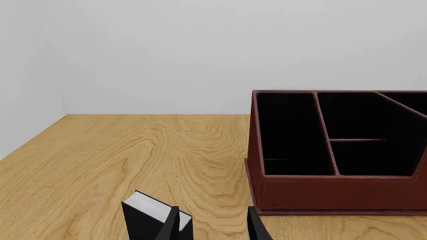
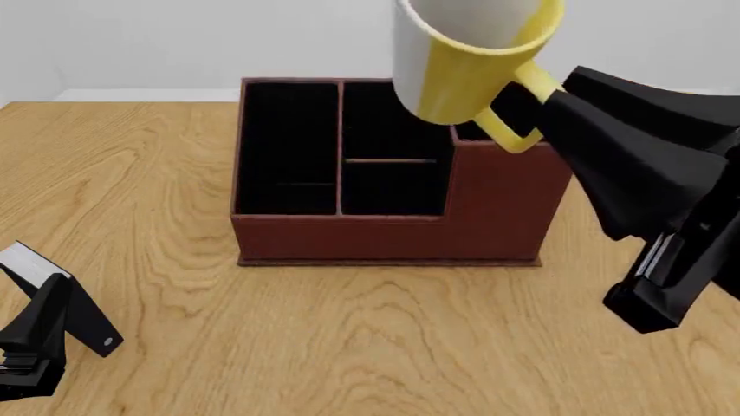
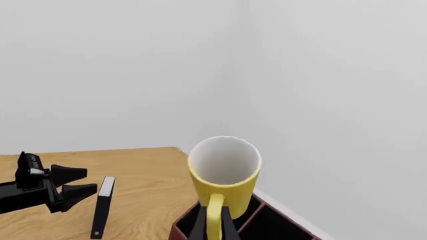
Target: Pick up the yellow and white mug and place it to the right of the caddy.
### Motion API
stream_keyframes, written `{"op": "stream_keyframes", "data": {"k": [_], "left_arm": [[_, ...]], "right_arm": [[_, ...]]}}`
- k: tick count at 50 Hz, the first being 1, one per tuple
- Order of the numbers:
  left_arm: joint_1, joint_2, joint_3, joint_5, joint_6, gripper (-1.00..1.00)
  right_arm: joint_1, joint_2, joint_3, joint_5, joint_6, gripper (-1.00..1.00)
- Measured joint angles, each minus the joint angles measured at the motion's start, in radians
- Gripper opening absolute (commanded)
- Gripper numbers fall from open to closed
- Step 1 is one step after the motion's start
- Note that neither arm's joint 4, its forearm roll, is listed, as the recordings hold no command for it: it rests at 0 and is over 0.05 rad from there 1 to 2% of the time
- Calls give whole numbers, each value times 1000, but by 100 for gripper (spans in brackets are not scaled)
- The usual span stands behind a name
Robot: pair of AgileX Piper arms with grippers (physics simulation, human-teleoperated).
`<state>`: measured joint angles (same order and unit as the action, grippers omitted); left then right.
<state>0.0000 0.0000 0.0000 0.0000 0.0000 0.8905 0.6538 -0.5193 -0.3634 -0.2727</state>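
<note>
The yellow and white mug [image 2: 463, 69] hangs tilted in the air above the back right part of the caddy [image 2: 382, 236], its white inside showing. My right gripper [image 2: 529, 111] is shut on its yellow loop handle. The right wrist view shows the mug [image 3: 223, 172] just ahead of the right gripper [image 3: 212, 226], with a corner of the caddy [image 3: 175, 231] below. The reddish-brown caddy [image 1: 333, 192] stands on the table with black-lined compartments. My left gripper [image 2: 52, 321] rests low at the near left, open and holding nothing, apart from the caddy.
Light wooden table [image 2: 347, 338] with a white wall behind. Bare wood lies to the right of the caddy [image 2: 613, 347], partly covered by my right arm [image 2: 659, 199]. The left gripper [image 1: 207, 224] sits well away from the caddy's front left corner.
</note>
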Motion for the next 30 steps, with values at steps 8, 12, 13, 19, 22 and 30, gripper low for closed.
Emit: {"op": "stream_keyframes", "data": {"k": [8, 12, 13, 19, 22, 30], "left_arm": [[0, 0, 0, 0, 0, 100], [0, 0, 0, 0, 0, 100], [0, 0, 0, 0, 0, 100], [0, 0, 0, 0, 0, 100], [0, 0, 0, 0, 0, 100], [0, 0, 0, 0, 0, 100]], "right_arm": [[-46, -66, 1, 49, -5, -100], [-69, -89, 0, 69, -7, -100], [-76, -95, 0, 74, -8, -100], [-113, -120, -5, 97, -8, -100], [-130, -129, -8, 108, -8, -100], [-172, -148, -17, 129, -8, -100]]}}
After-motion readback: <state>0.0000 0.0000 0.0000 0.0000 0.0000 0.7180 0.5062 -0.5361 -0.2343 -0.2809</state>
